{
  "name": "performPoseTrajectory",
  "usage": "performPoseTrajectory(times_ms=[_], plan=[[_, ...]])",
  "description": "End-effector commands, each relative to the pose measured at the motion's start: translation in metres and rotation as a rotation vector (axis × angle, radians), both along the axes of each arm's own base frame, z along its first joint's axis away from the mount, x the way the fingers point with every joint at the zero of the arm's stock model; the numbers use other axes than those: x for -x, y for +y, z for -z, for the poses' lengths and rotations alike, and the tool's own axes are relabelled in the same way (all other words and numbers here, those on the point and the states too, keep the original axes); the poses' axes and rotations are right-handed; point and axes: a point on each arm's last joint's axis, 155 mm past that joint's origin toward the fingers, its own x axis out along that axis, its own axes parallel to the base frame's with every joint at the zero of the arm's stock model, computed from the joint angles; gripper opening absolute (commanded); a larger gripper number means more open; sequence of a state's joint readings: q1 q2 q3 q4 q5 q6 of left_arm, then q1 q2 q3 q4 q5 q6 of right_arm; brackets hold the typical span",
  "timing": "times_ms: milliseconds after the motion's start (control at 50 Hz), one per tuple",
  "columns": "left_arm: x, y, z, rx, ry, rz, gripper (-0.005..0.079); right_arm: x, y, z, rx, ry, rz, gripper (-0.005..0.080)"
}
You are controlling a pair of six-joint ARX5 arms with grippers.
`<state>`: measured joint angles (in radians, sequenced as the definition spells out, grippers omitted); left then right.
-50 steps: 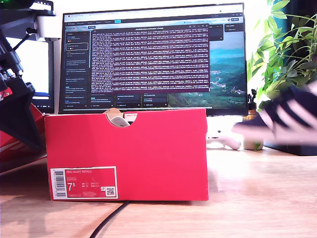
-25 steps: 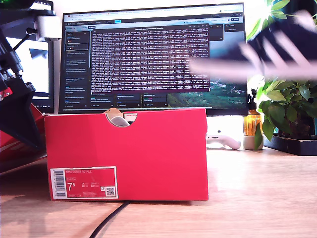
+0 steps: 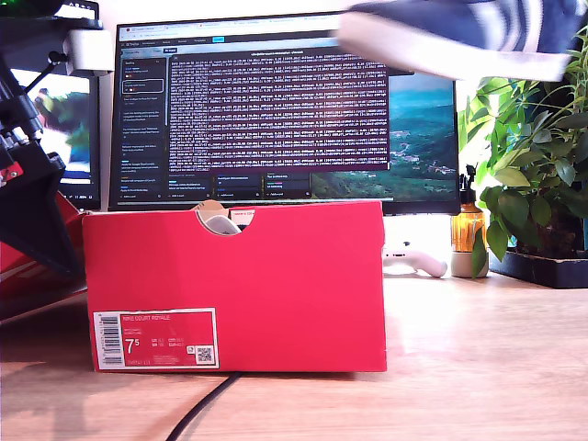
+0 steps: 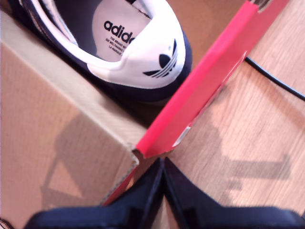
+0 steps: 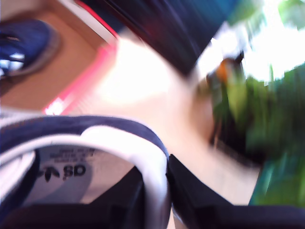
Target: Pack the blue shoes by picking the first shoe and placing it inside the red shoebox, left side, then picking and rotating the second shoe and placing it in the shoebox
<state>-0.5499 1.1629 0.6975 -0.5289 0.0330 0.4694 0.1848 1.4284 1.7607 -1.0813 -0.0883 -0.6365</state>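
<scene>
The red shoebox (image 3: 234,285) stands mid-table in the exterior view, label and notch facing the camera. One blue shoe (image 4: 138,52) lies inside it, its white heel tab towards the box's red wall (image 4: 209,81). My first gripper (image 4: 162,176) hovers shut and empty over a box corner. The other blue shoe (image 3: 459,32) hangs blurred at the top of the exterior view's right, sole down, well above the box. My second gripper (image 5: 164,191) is shut on that shoe's white heel collar (image 5: 71,167). The boxed shoe (image 5: 21,47) also shows from there.
A black arm (image 3: 28,211) fills the exterior view's left, with a red lid (image 3: 18,266) behind it. Behind the box are a monitor (image 3: 285,110), a white controller (image 3: 418,262), an amber bottle (image 3: 467,228) and a plant (image 3: 537,175). A black cable (image 3: 197,413) runs forward.
The held shoe has risen from low at the exterior view's right to the top of that view and shifted towards its left. The box and the black arm have stayed put.
</scene>
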Motion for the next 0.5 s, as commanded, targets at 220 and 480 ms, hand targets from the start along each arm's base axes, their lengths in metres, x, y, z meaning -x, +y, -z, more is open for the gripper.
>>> performPoseTrajectory(times_ms=[220,480], plan=[[0.001,-0.001,0.003,-0.002,0.008,0.007,-0.0017,-0.005,0.065,-0.043,0.098,-0.255,-0.349,-0.0012],[0.001,-0.001,0.003,-0.001,0.008,0.007,-0.0016,-0.007,0.125,-0.052,0.108,-0.365,-0.527,-0.0012]])
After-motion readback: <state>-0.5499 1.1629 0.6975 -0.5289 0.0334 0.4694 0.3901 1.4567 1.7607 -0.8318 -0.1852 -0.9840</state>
